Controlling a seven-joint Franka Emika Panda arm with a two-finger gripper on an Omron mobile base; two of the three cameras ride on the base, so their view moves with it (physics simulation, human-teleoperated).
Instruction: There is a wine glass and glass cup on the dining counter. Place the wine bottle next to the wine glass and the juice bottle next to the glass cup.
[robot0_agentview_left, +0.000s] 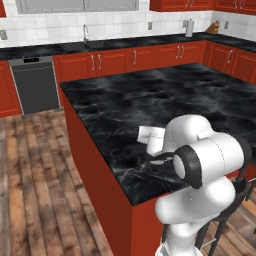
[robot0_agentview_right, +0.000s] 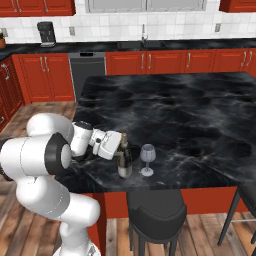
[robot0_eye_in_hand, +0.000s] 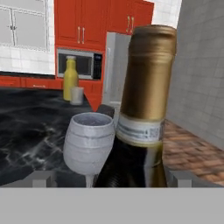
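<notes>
The wine bottle (robot0_agentview_right: 124, 165), dark green with a gold-foiled neck, stands upright near the front edge of the dining counter (robot0_agentview_right: 190, 115). The wine glass (robot0_agentview_right: 147, 155) stands just to its right, a little apart from it. My gripper (robot0_agentview_right: 123, 145) reaches in from the left, open at neck height, with the bottle between its fingers. In the hand view the wine bottle (robot0_eye_in_hand: 146, 87) rises close in front, with gaps to both fingertips (robot0_eye_in_hand: 43, 178), and the wine glass (robot0_eye_in_hand: 89, 142) is beside it. Far across the counter stand the yellow juice bottle (robot0_eye_in_hand: 70, 78) and the glass cup (robot0_eye_in_hand: 77, 95), side by side.
A dark stool (robot0_agentview_right: 155, 210) stands under the counter's front edge below the bottle. Red cabinets, a dishwasher (robot0_agentview_right: 87, 70) and a sink (robot0_agentview_right: 142, 42) line the back wall. Behind the far end of the counter are a microwave (robot0_eye_in_hand: 83, 64) and a fridge (robot0_eye_in_hand: 116, 65).
</notes>
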